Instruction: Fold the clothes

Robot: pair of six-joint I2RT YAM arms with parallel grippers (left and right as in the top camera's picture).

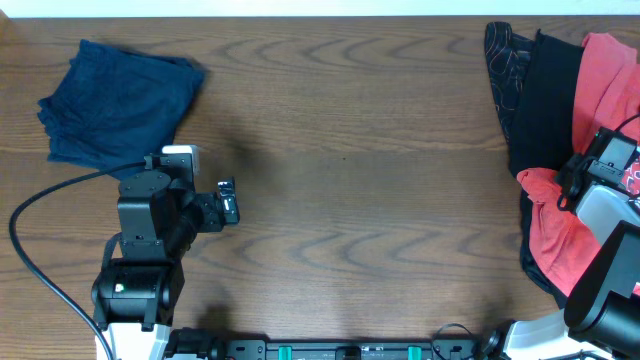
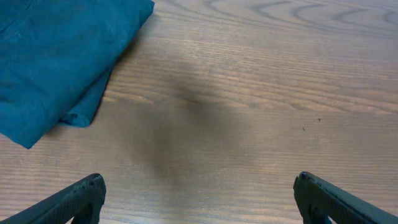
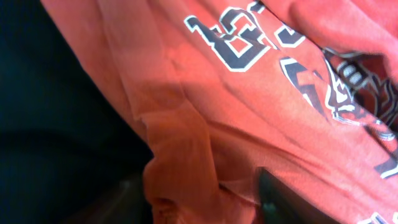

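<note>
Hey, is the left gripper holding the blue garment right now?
No, the left gripper is open over the table, and the blue garment lies apart from its fingers.

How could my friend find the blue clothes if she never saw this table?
Start at the brown wooden table and go to its far left corner, just beyond the left arm's hand. The blue garment lies there alone, loosely folded into a rough square; the red T-shirt and black garment are heaped at the right edge.
</note>
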